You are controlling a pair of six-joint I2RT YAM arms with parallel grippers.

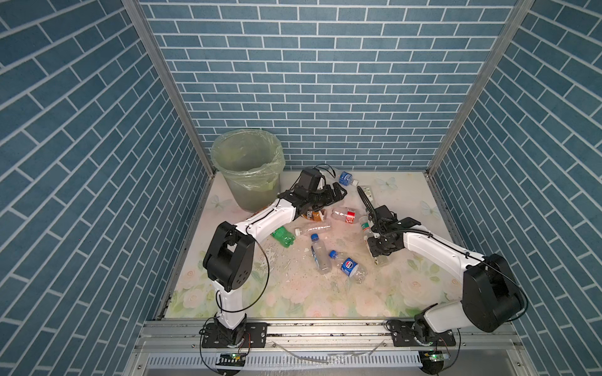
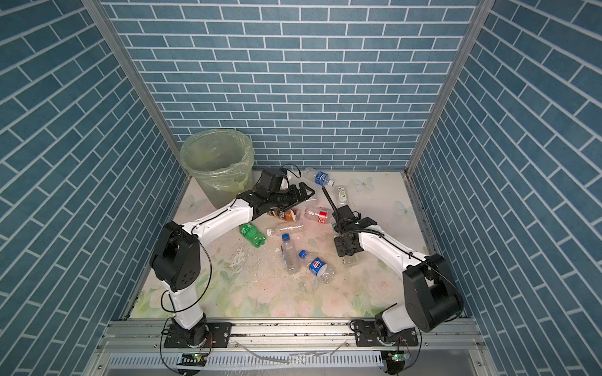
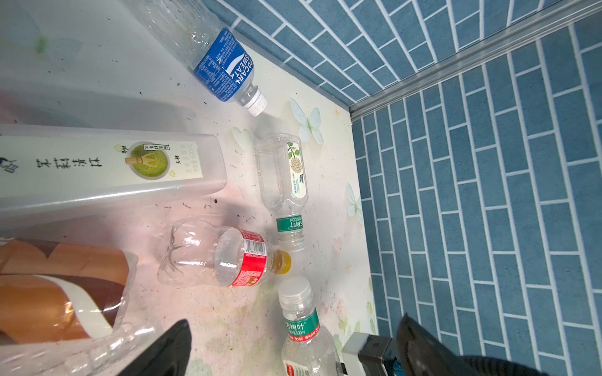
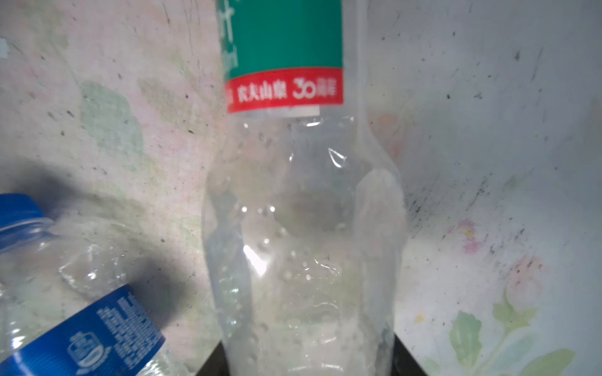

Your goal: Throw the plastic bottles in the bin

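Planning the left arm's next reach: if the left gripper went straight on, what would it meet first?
Probably the green-labelled water bottle, white-capped, seen straight ahead of the open left gripper in the left wrist view. Depth is unclear, so it might pass above it.

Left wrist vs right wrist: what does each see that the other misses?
Left wrist only: Pocari bottle, pale-label bottle, brown-labelled bottle, red-label bottle, blue brick wall. Right wrist only: the blue-capped bottle. Both: the green-and-red-label bottle held by the right pincer, and the floral table.
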